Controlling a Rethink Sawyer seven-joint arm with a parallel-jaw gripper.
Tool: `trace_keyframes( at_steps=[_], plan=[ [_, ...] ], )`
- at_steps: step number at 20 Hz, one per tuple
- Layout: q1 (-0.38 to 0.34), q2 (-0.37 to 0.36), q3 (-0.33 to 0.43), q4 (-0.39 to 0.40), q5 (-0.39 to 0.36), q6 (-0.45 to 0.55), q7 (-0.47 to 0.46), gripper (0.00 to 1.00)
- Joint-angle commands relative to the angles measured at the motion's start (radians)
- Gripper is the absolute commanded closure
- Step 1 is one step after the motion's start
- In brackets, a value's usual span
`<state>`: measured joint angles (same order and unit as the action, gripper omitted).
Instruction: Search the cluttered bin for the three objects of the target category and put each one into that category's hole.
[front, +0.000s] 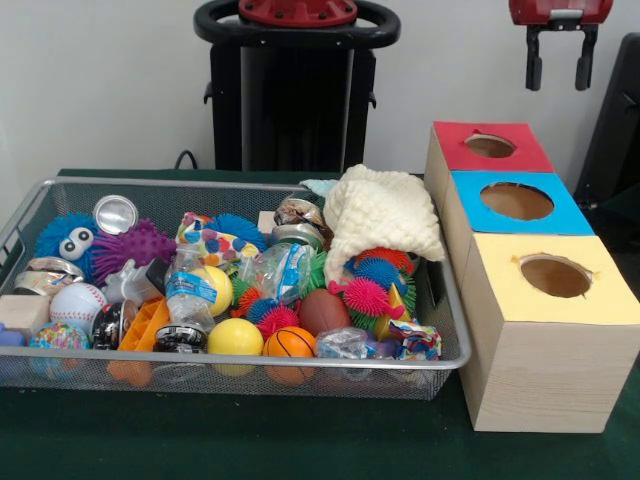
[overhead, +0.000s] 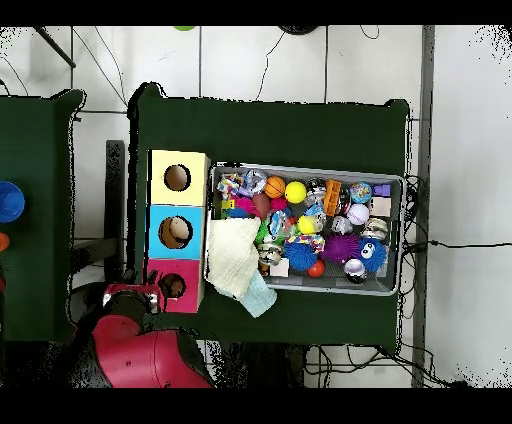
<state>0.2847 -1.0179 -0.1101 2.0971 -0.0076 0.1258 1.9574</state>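
Hanging high at the top of the front view, the gripper (front: 560, 62) shows two black fingers spread well apart with nothing between them, so it carries no object yet. Below and to the left of it sits the red box (front: 488, 150) with its hole, and beside that, running toward the camera, the blue box (front: 512, 204) and the yellow box (front: 552, 280), lined up so each category has its own drop point within easy reach. Off to the gripper's side and lower down lies the wire bin (front: 230, 365), heaped with balls, spiky toys, cans and wrappers; a cream cloth (front: 380, 215) drapes over the bin's corner nearest the boxes, likely hiding some items. From overhead, the gripper (overhead: 147, 297) hovers just beside the red box (overhead: 173, 286), apart from the bin (overhead: 305, 229), with the cloth (overhead: 234, 257) spilling over the edge between them. My read: searching has barely begun, and the candidates remain buried in the clutter.
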Motion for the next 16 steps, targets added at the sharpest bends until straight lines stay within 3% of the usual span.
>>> trace_keyframes(
  at_steps=[1, 5, 16],
  plan=[
    [-0.048, 0.063, -0.044, -0.120, -0.010, 0.108, 0.090, 0.00],
    [-0.116, 0.066, -0.024, -0.123, -0.006, 0.132, 0.071, 0.00],
    [-0.292, 0.106, 0.044, -0.132, -0.060, 0.058, 0.017, 0.00]
  ],
)
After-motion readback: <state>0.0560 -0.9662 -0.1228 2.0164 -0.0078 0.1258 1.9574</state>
